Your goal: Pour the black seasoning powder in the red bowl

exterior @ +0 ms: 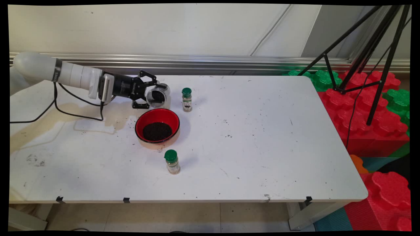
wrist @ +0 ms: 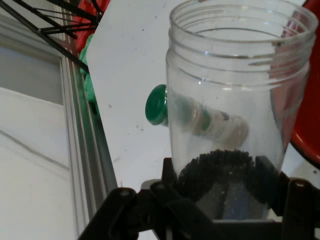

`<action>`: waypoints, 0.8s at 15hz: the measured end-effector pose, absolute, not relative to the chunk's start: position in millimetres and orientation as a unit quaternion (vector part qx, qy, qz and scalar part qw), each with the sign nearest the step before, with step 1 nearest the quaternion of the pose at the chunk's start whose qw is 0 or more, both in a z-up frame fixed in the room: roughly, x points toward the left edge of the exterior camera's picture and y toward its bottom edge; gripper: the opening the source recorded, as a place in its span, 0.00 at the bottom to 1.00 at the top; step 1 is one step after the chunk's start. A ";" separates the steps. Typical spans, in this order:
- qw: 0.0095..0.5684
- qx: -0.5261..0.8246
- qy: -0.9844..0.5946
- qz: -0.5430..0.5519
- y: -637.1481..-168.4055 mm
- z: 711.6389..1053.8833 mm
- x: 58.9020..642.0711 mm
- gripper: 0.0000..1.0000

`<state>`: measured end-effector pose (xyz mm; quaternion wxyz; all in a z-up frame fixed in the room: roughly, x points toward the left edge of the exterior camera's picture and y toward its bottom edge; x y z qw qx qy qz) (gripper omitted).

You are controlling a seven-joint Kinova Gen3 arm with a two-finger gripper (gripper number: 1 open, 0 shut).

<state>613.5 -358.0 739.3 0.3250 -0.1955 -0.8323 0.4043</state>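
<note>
Across the white table (exterior: 262,137), dark specks and a brownish stain mark the left half, and black tape tabs sit along the near edge. Beyond its right end lie red and green foam blocks (exterior: 377,108) with a black tripod (exterior: 370,49) standing on them, its top cut off by the frame. The arm reaches in low from the left, lying nearly level over the table's far-left part; small writing on the wrist and hand is too small to read. Below the hand stands a red bowl (exterior: 157,124) holding a heap of dark grains. The gripper (exterior: 149,93) is closed round a clear plastic jar (exterior: 158,95), held on its side with its open threaded mouth toward the near side; a little of the dark grain lies inside, seen clearly in the hand view (wrist: 220,165). Just right of the jar stands a green-capped spice bottle (exterior: 187,99), its label unreadable; in the hand view it shows partly through the jar wall. A second green-capped spice bottle (exterior: 172,161) stands near the bowl's near side.
</note>
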 end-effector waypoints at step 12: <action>0.240 -0.303 -0.799 0.461 -350.9 750.9 606.3 0.00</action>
